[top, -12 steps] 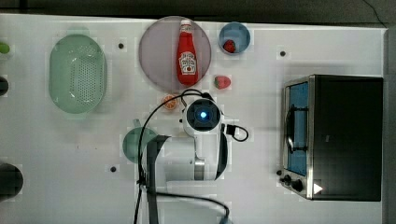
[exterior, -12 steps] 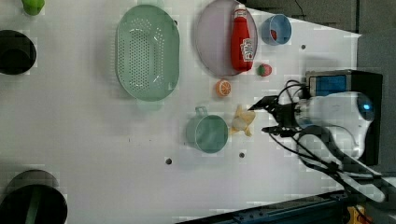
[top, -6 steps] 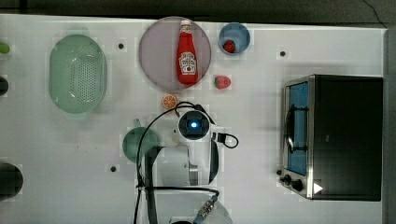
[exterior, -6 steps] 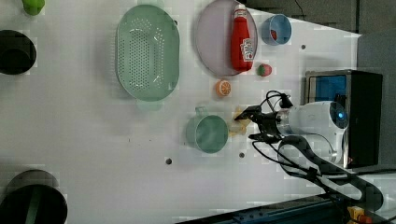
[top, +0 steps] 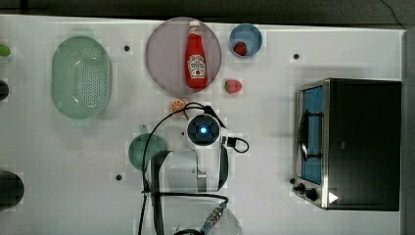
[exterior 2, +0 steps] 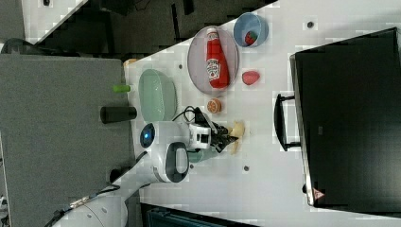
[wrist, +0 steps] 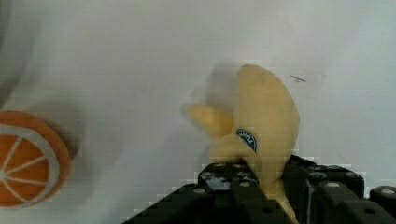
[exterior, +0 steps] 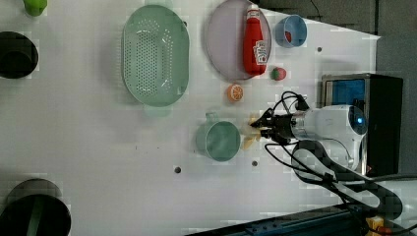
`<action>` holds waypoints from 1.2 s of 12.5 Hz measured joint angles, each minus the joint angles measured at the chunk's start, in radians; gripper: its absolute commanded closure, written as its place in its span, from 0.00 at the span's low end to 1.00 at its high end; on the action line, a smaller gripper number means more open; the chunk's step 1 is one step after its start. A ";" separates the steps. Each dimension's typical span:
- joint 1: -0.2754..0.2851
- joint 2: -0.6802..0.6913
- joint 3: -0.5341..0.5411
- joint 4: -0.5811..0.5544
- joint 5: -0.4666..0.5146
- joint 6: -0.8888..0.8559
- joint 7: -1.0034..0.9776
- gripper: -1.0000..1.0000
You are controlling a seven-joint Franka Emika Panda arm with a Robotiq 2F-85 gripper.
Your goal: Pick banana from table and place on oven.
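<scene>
Where the white robot arm leans over the big white table with small dark holes (top: 303,215), its black gripper (wrist: 271,184) squeezes the small pale yellow peeled banana toy (wrist: 261,116) between both fingers. Part of the banana hides behind those fingers. It sits low by the green cup (exterior: 219,141), near the round orange slice (wrist: 28,158), far from the boxy black-topped oven (top: 364,142).

Orange slice (wrist: 29,158) (frame-cropped), banana (wrist: 261,126) tip blurred
</scene>
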State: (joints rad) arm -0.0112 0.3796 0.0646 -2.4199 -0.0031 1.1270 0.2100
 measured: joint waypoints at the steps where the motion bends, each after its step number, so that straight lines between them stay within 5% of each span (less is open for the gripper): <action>1: 0.001 -0.003 0.000 -0.002 -0.001 0.006 0.000 0.80; 6: -0.011 -0.181 0.006 0.010 -0.027 -0.213 0.000 0.80; 10: -0.010 -0.427 -0.008 0.268 0.005 -0.583 0.000 0.80; 15: -0.001 -0.563 -0.115 0.481 -0.004 -0.779 0.000 0.80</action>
State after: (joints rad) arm -0.0118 -0.1830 -0.0500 -1.9385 -0.0069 0.3479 0.2098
